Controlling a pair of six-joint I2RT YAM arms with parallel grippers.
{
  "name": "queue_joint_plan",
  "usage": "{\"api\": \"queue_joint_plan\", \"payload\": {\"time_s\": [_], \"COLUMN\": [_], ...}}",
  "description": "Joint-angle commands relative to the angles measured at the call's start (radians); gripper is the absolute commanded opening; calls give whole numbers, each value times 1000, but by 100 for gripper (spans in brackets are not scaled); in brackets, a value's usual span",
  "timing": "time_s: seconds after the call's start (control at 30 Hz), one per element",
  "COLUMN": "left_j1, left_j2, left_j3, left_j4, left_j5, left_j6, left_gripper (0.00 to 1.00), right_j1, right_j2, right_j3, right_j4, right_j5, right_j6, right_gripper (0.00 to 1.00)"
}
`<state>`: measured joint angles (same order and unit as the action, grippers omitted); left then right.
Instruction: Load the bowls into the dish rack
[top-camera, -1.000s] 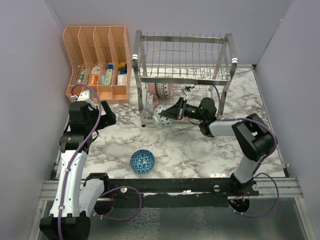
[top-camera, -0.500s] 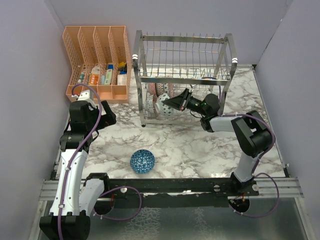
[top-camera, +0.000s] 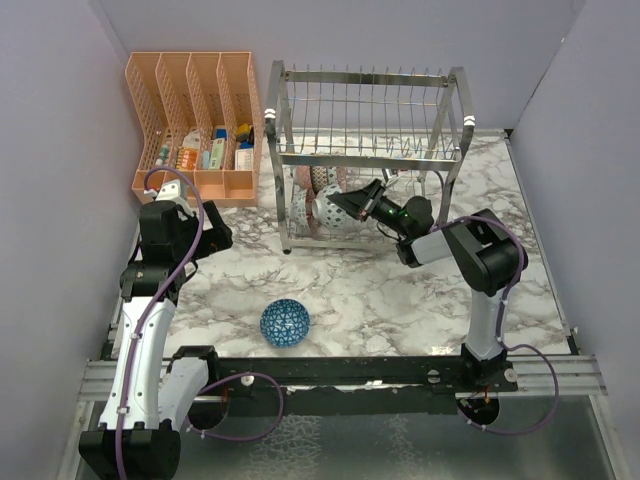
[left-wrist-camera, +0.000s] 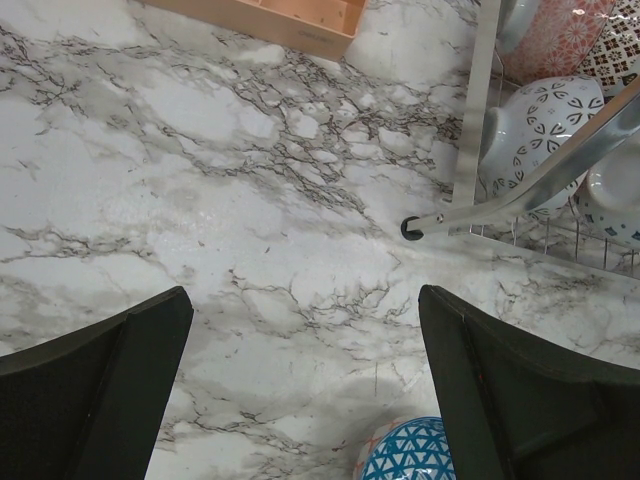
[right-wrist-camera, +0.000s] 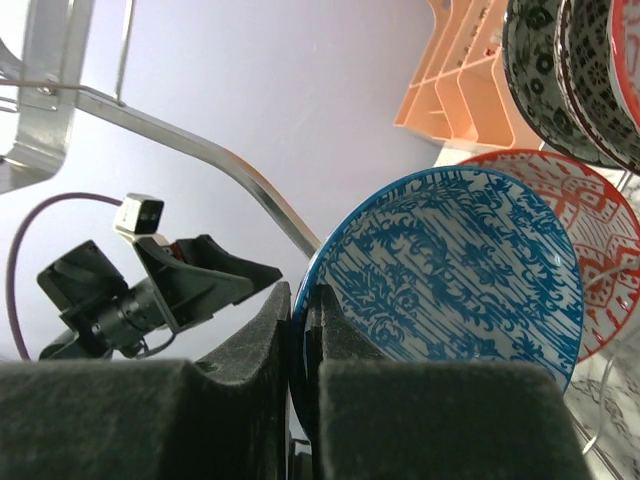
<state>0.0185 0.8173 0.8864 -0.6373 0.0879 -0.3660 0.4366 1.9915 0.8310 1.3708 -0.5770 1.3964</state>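
The marble table (top-camera: 400, 300) carries the dish rack (top-camera: 365, 150) at its far side, with the orange file organizer (top-camera: 195, 120) just beside it on the left. The biggest change is in the right arm (top-camera: 485, 260). A second ago it held its load in front of the rack's lower tier. Now it has reached forward, and the right gripper (top-camera: 352, 203) sits inside that tier.

Its fingers are pinched tight on the rim of the held blue bowl (right-wrist-camera: 450, 270), which has turned from lying low and tilted to standing nearly on edge. In the right wrist view this bowl is just beside the pink-red bowl (right-wrist-camera: 605, 250), with darker patterned bowls (right-wrist-camera: 545, 70) further along the row. We cannot tell whether it touches the pink-red one or is seated between tines.

We judge that this bowl is about to be set down and is not yet released. The next move calls for lowering it until the wires carry it, and only then parting the fingers.

The left gripper (left-wrist-camera: 305, 340) has not moved. It hangs wide open and empty above the table, with the loose blue bowl (left-wrist-camera: 415, 455) below it. That is the only bowl we see outside the rack, so the task looks close to done.
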Motion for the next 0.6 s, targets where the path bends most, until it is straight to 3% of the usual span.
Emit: {"api": "queue_joint_plan", "payload": {"time_s": [0.0, 0.57], "left_j1": [3, 3], "left_j2": [4, 7], "left_j3": [20, 12], "left_j4": [14, 22], "left_j5": [-14, -14], "left_j6": [7, 6], "left_gripper": [99, 99], "right_j1": [-7, 11], "right_j2": [22, 123], "right_j3": [15, 25], "right_j4": [145, 277], "right_j5": [82, 175], "right_j6": [67, 246], "right_gripper": [1, 1]}}
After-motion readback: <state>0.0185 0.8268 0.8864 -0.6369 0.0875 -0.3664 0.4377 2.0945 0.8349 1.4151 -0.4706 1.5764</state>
